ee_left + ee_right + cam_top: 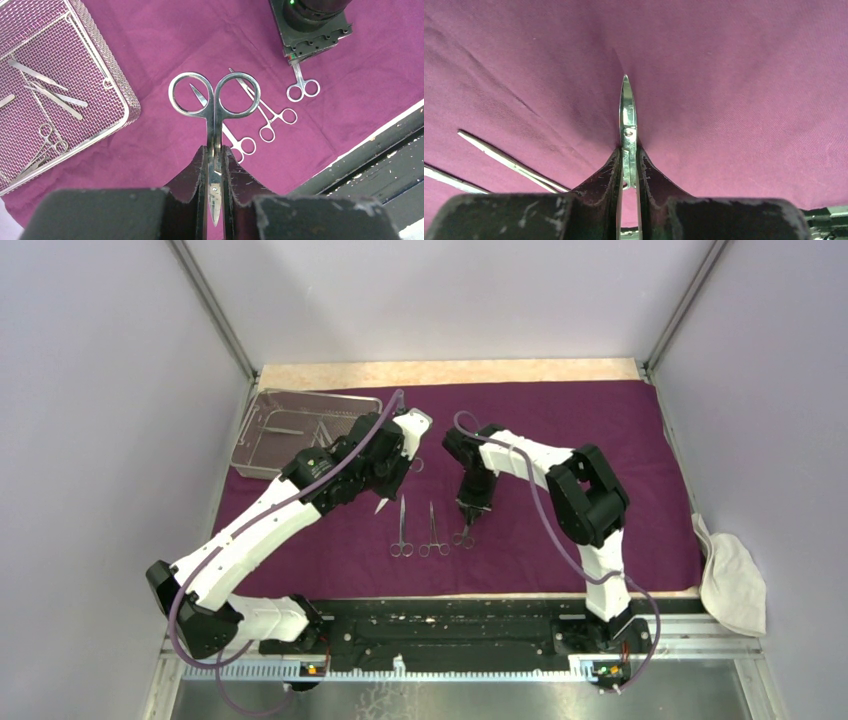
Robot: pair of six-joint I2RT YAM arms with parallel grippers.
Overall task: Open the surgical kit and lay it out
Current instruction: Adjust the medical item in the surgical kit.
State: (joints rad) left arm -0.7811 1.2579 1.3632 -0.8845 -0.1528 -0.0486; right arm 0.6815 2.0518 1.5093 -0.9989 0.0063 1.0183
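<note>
The laying-out step is under way: instruments are going from the rectangular silver wire-mesh tray onto the spread dark purple cloth wrap covering the table. The right arm's fingers are pinching a slim steel scissor-like instrument by its shanks. It is apparently touching the cloth just beside a laid-out steel clamp and that clamp's neighbour. The left arm's fingers are pressing together on steel scissors with large round rings, holding them above the cloth between tray and row, rings pointing away from the wrist. Next, I judge, the right fingers are needing to spread and lift straight up so the piece is not dragged askew. Then the scissors are wanting a place in the row. Several flat steel tweezers and other pieces are lying in the tray.
</note>
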